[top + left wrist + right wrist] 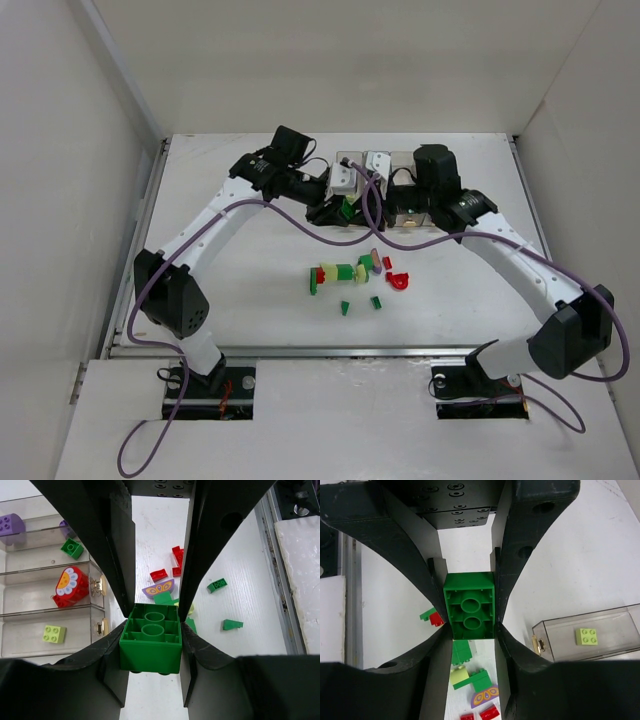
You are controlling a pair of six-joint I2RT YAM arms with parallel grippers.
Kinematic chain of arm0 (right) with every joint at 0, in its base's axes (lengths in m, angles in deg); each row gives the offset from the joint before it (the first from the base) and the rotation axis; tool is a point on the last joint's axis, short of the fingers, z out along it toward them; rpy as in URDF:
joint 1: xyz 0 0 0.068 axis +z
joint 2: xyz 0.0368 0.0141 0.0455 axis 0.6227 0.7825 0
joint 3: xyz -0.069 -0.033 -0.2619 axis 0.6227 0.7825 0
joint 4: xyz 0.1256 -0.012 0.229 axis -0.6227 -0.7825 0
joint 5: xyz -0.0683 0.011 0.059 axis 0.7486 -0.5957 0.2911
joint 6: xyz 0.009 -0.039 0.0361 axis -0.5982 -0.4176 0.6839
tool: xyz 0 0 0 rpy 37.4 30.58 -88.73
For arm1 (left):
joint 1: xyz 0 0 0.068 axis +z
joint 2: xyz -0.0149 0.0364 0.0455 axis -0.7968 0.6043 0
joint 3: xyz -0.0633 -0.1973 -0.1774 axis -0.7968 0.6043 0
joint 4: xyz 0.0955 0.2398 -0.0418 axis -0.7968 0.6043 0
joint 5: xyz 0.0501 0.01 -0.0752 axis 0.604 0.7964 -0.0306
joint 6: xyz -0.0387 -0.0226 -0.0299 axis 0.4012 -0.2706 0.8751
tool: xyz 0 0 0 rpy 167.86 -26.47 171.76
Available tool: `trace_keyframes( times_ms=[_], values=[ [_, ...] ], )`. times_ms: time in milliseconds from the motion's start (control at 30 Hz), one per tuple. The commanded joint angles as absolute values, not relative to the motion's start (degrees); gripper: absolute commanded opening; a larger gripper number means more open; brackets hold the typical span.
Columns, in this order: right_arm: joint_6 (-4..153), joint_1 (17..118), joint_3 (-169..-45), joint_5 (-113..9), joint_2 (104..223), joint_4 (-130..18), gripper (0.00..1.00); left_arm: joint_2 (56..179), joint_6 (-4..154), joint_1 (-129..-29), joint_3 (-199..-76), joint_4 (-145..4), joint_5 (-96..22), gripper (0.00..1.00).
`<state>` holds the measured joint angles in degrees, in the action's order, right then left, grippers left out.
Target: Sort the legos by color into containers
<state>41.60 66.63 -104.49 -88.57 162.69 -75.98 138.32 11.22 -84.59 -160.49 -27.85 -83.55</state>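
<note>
We find the left claw (pixel 151 630) clenched on a glossy green brick (pixel 151 642), its hollow underside showing between the fingertips at the near side of the containers (pixel 45 565), while the right claw (pixel 470 611) likewise grips the same green brick (pixel 469 605).

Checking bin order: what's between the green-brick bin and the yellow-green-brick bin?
The bin holding a red flower-printed piece, seen in the left wrist view.
</note>
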Motion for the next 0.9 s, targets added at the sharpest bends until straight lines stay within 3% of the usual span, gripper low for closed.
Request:
trace_keyframes(
  times_ms=[0,33,67,167,200,267,433,600,667,867],
  values=[
    [41.89,66.2,-103.97,-88.93,162.01,-71.39,0.0,134.42,11.17,-84.73,-162.37,-26.81,-86.64,0.09],
    [42.59,66.2,-103.44,-88.93,161.05,-70.51,0.0,134.42,11.7,-84.73,-162.37,-27.33,-86.12,0.14],
    [43.2,66.2,-102.91,-88.23,160.52,-69.89,0.0,134.42,12.23,-84.73,-162.37,-27.86,-85.59,0.34],
    [44.61,65.58,-102.29,-87.09,159.9,-68.83,0.0,134.94,14.24,-84.73,-162.37,-28.38,-84.53,0.57],
    [44.62,65.06,-102.29,-86.3,159.9,-68.83,0.0,134.95,14.78,-84.73,-162.37,-28.39,-84.53,0.77],
    [46.54,64.35,-101.77,-85.16,159.9,-68.83,0.0,134.95,16.53,-84.73,-162.37,-29.7,-83.83,1.0],
    [52.43,59.18,-99.31,-79.18,160.43,-65.76,0.0,134.77,28.11,-85.78,-158.86,-39.7,-70.77,1.0],
    [63.57,55.83,-100.17,-62.95,165.43,-64.7,0.0,133.63,37.8,-85.78,-153.93,-51.41,-42.06,1.0],
    [66.92,55.13,-101.58,-51.35,167.45,-64.7,0.0,135.29,38.5,-85.78,-153.32,-51.94,-36.92,1.0],
    [71.95,53.98,-108.34,-37.36,177.46,-65.93,0.0,139.78,40.27,-86.31,-156.22,-46.67,-25.21,1.0]
  ],
)
